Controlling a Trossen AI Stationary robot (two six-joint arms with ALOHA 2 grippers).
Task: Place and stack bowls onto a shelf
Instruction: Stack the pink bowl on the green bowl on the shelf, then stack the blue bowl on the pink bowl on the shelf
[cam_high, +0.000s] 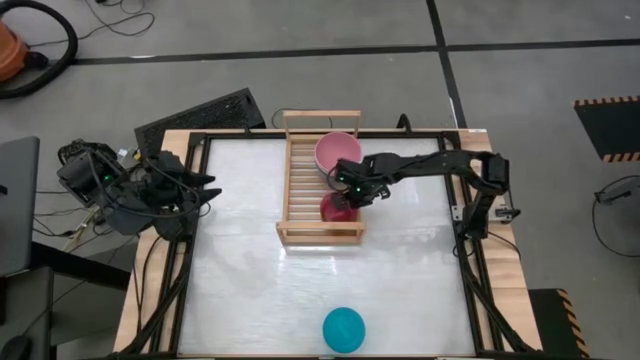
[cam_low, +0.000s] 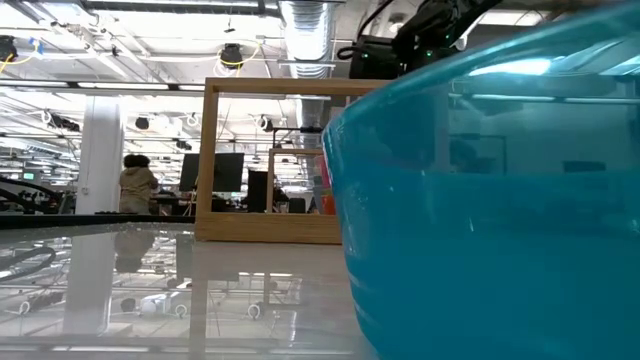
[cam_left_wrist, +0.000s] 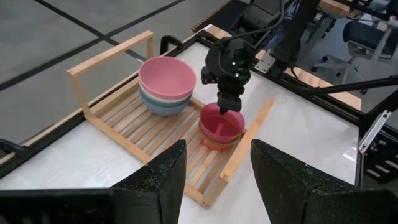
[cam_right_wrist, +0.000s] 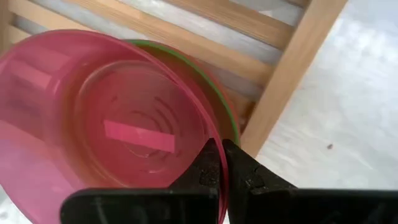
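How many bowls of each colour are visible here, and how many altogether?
light pink bowl: 1
white bowl: 1
grey-blue bowl: 1
magenta bowl: 1
orange-red bowl: 1
lime green bowl: 1
cyan bowl: 1
Total: 7

No readable text, label, brand, number or sign shows anywhere in these views.

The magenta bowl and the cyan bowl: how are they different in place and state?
The magenta bowl sits on the shelf, nested on other small bowls; the cyan bowl stands alone on the table, far from the shelf. The right gripper is shut on the magenta bowl's rim; nothing touches the cyan bowl. The left gripper waits open at the table's left edge. Both bowls are upright.
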